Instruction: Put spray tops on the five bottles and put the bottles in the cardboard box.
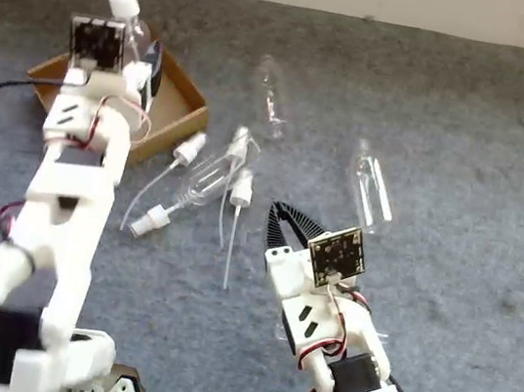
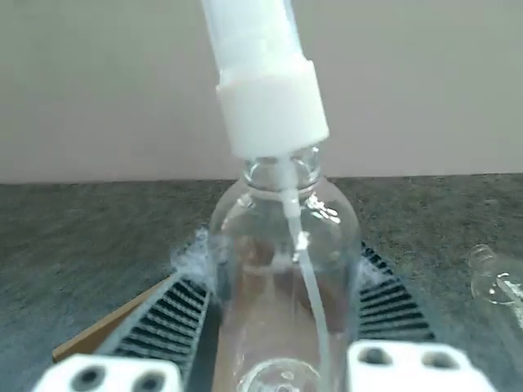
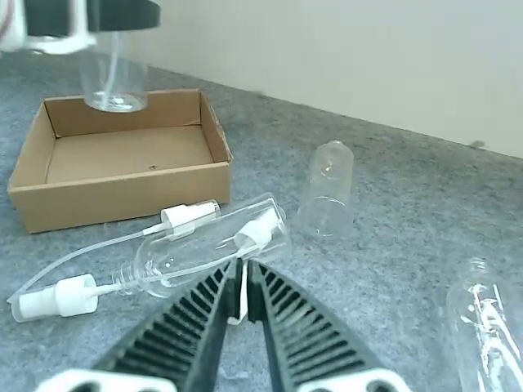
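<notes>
The left hand [image 2: 282,309] is clenched on a clear bottle [image 2: 270,253], held upright over the cardboard box [image 3: 122,192] with its long axis vertical and its neck up; a white spray top [image 2: 270,106] sits crooked on that neck, its tube running down inside. Just beside the box, on the side toward the right hand [image 3: 243,269], a second bottle [image 3: 212,245] lies on the grey desk [image 1: 492,112], its neck end pointing along the box's front wall with a capped sprayer [image 3: 55,298] at that end. A loose sprayer [image 3: 189,216] lies between it and the box. The right hand's fingers are drawn almost together, nothing between them; another sprayer lies on the desk beyond them. Farther from the box lie two open bottles [image 3: 327,192] [image 3: 482,327], necks pointing away from the arms
</notes>
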